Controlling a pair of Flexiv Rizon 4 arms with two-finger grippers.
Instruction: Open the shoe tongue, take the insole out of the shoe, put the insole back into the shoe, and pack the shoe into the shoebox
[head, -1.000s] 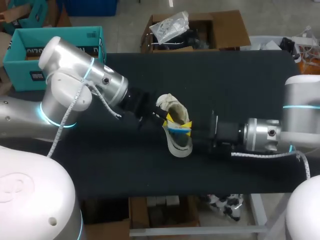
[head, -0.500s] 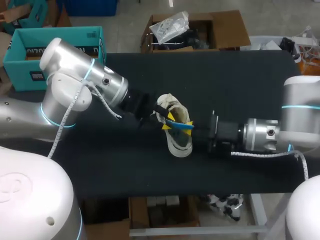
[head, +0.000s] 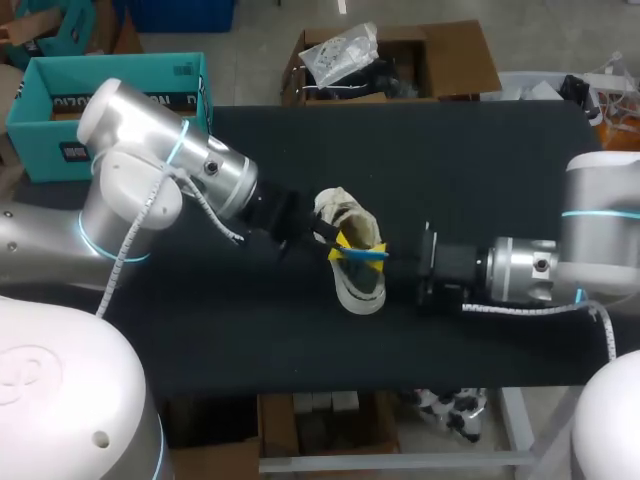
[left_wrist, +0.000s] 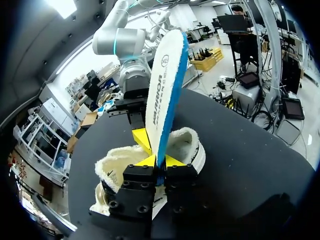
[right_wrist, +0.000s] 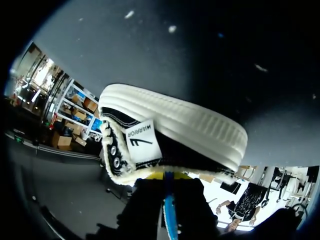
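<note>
A white-soled shoe with fleece lining stands upright mid-table. My left gripper comes in from the left. In the left wrist view this gripper is closing on the foot of the white insole with its blue edge, which stands up out of the shoe toward my right arm. My right gripper meets the shoe from the right, shut on the insole. The right wrist view shows the shoe just ahead of that gripper, with the insole's blue edge running back between its fingers.
The black table has free room at the back and right. An open teal box stands off the table's back left corner. A brown carton sits behind the far edge.
The left gripper has eased open slightly and is closing again on the insole. The insole's blue edge now points more toward the right arm. The right arm and shoe have barely moved.
</note>
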